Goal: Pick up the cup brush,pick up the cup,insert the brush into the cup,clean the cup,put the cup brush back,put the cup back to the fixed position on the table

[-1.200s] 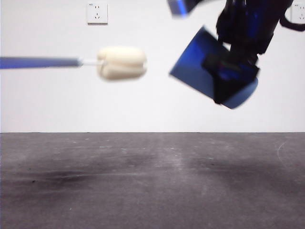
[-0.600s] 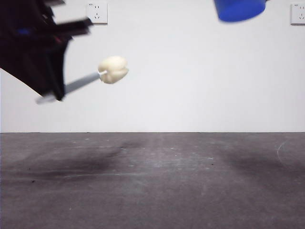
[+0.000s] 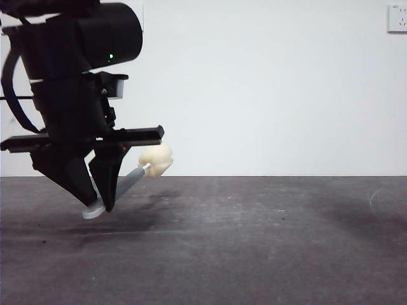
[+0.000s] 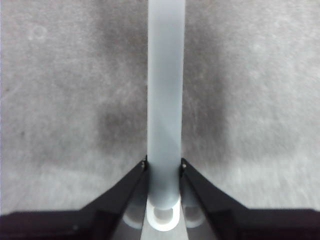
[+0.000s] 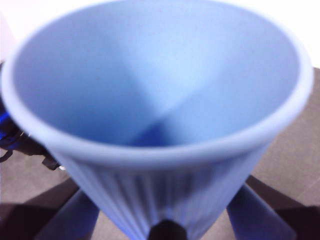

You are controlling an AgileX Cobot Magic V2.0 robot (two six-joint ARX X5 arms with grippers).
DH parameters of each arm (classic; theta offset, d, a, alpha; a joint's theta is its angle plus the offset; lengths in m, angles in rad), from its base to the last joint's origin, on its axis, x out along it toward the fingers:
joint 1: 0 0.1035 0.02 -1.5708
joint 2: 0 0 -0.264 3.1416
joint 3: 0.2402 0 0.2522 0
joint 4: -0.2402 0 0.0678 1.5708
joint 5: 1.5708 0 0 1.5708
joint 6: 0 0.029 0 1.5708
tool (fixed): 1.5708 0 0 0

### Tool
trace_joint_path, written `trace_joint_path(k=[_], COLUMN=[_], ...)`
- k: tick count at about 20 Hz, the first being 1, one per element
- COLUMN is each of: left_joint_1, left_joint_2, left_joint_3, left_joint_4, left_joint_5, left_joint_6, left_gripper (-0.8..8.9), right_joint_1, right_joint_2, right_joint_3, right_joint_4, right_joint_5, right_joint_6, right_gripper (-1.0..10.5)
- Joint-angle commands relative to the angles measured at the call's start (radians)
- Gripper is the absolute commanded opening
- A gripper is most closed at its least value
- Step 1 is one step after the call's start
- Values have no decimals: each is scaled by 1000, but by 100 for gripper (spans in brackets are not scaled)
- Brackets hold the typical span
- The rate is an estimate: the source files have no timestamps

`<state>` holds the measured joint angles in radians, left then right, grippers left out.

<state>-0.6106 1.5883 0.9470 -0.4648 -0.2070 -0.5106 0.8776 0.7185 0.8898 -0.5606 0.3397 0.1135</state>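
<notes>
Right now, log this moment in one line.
left gripper: shut on cup brush, low over table | right gripper: holding cup

Left end effector (image 3: 102, 204) grips cup brush (image 3: 154, 160) above table (image 3: 254, 241).

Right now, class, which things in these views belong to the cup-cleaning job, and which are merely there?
Belong to the job:
- cup brush, held by the left gripper low over the table
- cup, held by the right gripper

Merely there:
- wall socket
- white wall
</notes>
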Motion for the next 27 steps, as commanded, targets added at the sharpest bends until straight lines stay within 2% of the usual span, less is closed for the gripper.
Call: trace_joint_path(k=[1, 6, 21, 22, 23, 24, 25, 26, 27], left_joint_1=[16, 56, 51, 51, 51, 51, 51, 51, 51], left_joint_2=[29, 53, 111, 111, 111, 111, 111, 111, 111], left_joint_3=[-11, -11, -11, -11, -11, -11, -11, -11, -11], left_joint_4=[30, 39, 68, 68, 67, 68, 68, 67, 68], left_joint_5=[-2, 7, 55, 63, 85, 108, 121, 146, 165], left_joint_6=[-13, -6, 5, 5, 7, 8, 11, 23, 38], left_gripper=[-9, -9, -8, 12, 78, 243, 367, 412, 412], right_joint_1=[2, 2, 2, 2, 2, 2, 2, 2, 2], right_joint_2=[-3, -3, 1, 1, 2, 2, 2, 7, 15], right_joint_3=[3, 3, 3, 3, 3, 3, 3, 3, 3], right_joint_4=[-1, -1, -10, -12, -13, -13, -13, -11, -9], right_joint_5=[-1, -2, -27, -28, -27, -27, -27, -27, -27], right_joint_6=[11, 19, 43, 45, 45, 45, 47, 47, 47], right_gripper=[-17, -17, -17, -17, -17, -17, -17, -17, -17])
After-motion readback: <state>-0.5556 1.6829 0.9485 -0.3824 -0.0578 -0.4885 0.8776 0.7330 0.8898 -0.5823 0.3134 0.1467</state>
